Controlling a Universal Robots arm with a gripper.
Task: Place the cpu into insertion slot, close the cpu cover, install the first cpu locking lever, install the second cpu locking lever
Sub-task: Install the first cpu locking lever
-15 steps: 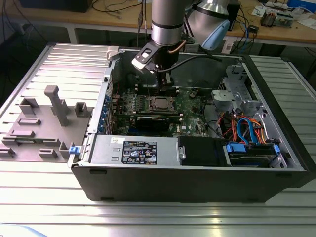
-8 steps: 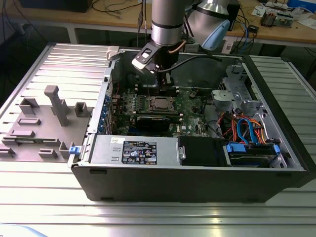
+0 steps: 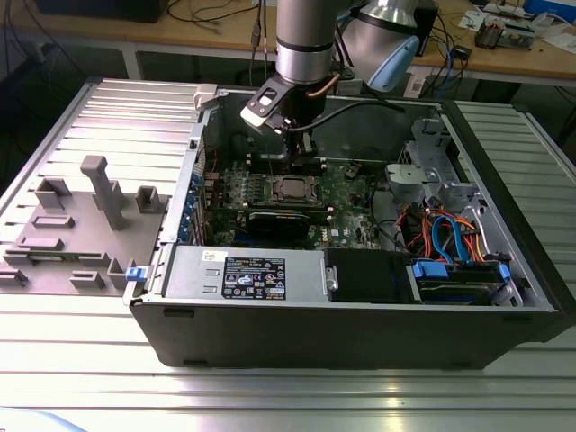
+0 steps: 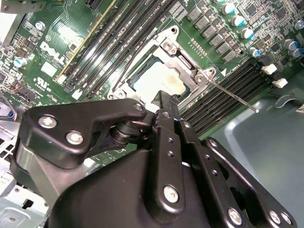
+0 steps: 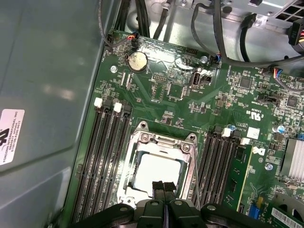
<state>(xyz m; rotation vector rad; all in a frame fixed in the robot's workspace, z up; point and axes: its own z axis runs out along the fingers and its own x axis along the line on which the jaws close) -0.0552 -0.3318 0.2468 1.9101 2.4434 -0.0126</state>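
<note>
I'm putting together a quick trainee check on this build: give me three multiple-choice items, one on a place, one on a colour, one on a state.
1. Where is the cpu?
A) in the insertion slot
B) held in the jaws
C) on the floor

2. The circuit board is:
A) blue
B) green
C) red

3. The gripper has its jaws:
A) wide apart
B) together
C) clamped on a screwdriver

Answers: A, its pale face lies inside the silver rim; B, green shows all around the socket; B, they meet in the first wrist view.
</note>
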